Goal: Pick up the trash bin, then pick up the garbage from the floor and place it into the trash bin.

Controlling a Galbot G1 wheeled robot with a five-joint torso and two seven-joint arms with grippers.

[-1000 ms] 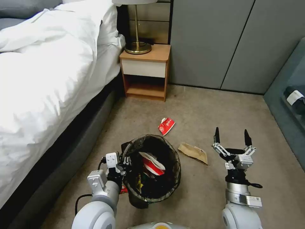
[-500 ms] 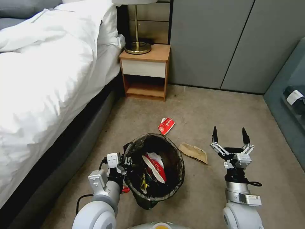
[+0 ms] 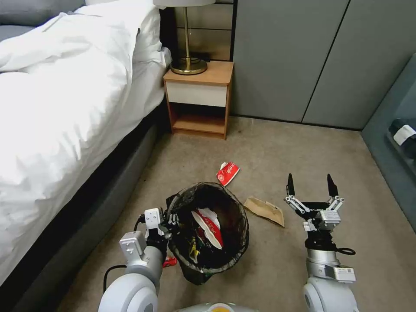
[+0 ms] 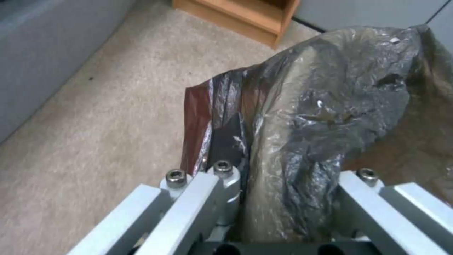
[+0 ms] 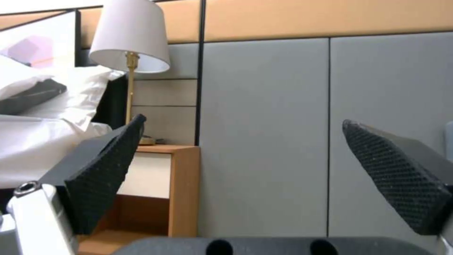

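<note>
l gripper (image 3: 170, 222) clamped on trash bin (image 3: 236, 216) rim, bin held over carpet by bed. r gripper (image 3: 310, 189) spread wide, empty, near brown paper bag (image 3: 264, 209); red packet (image 3: 227, 172) beyond bin.

lamp (image 3: 186, 37) shade cropped, bin-gripping fingertips hidden
</note>
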